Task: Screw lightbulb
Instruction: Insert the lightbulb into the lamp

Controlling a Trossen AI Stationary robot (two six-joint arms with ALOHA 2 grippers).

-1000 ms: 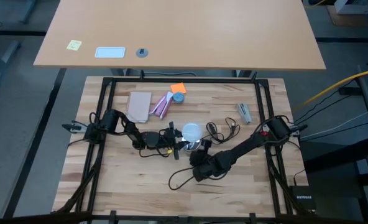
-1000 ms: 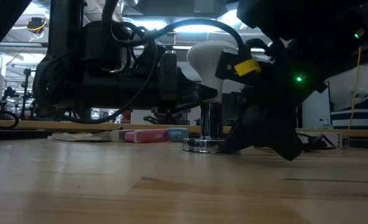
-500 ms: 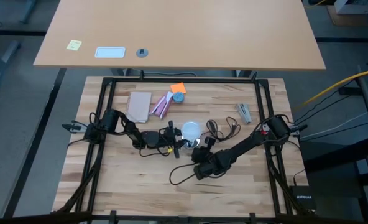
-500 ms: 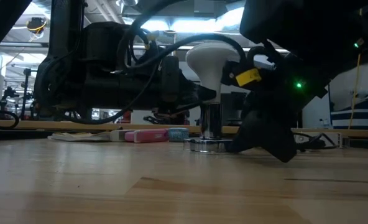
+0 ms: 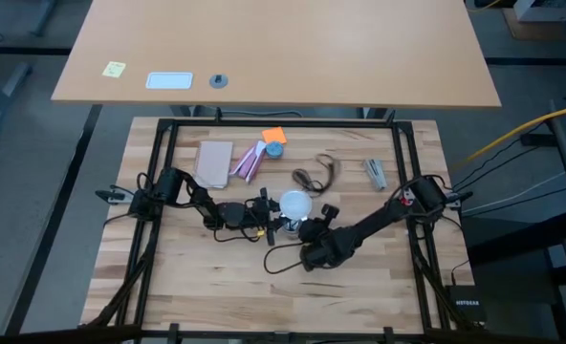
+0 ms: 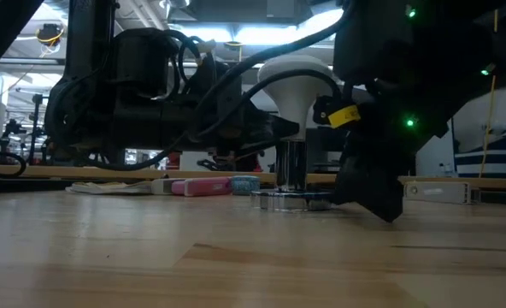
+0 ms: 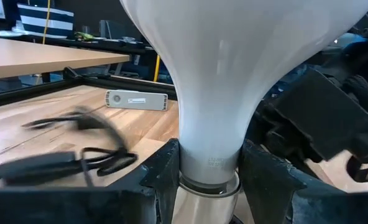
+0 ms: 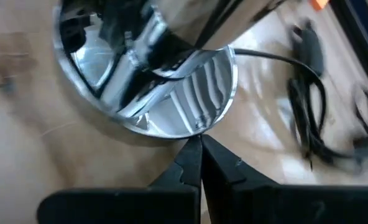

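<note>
Right now the right tool (image 8: 199, 155) is pinched fully together, empty, its tips low on the tabletop (image 5: 197, 277) touching the rim of the silvery socket base (image 8: 165, 112). Its arm reaches in from the right side. Lightbulb (image 5: 293, 203) stands upright in the socket near the tabletop's middle, globe up, neck down in the metal collar (image 6: 291, 167). Left tool (image 7: 209, 180) is narrowed onto the lightbulb neck, one finger each side, just above the collar. Dark cord (image 5: 283, 256) loops across the wood near the right arm. Farther back: pink-and-white packet (image 5: 249, 162), tan flat card (image 5: 214, 162), orange piece (image 5: 273, 136), small grey device (image 5: 375, 173).
</note>
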